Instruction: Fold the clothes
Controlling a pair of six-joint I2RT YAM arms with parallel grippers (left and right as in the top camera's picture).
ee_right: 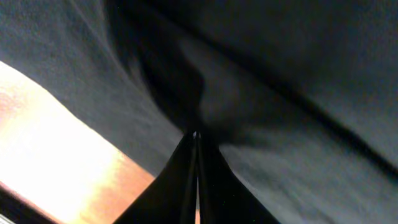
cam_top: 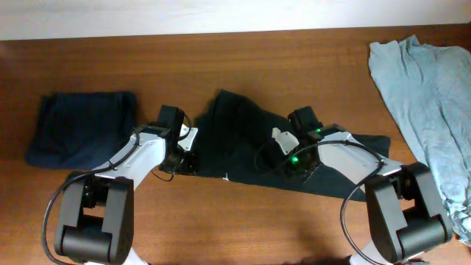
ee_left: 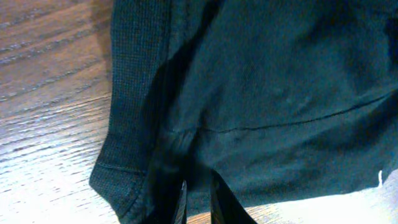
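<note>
Since both wrist housings sit over the cloth in the overhead view, the fingertips are hidden there, so jaw state is read from the wrist cameras.

- Black T-shirt (cam_top: 239,129): laid crumpled across the middle of the bench (cam_top: 294,59), stretched left to right. Neck and sleeves cannot be told apart. A small white mark (ee_left: 380,177) is seen near its lower hem, too small to read.
- Left gripper (ee_left: 198,208): placed at the shirt's left edge, beside a ribbed hem. Jaws are narrow, nearly together, and closed on a fold of the shirt, with a crease pulled up toward the tips. The fingers are cut off by the bottom of the frame.
- Right gripper (ee_right: 196,140): placed on the shirt right of centre. Jaws are pressed fully together, with a pucker of shirt fabric gathered at the tips. The view is dark and blurred, so how much cloth is caught cannot be judged. A strip of bench is seen at lower left.
- Folded dark garment (cam_top: 81,129): lying flat at the left of the bench, apart from the shirt.
- Pale blue-grey garment (cam_top: 427,96): heaped at the right end, partly cut off by the frame edge.
</note>
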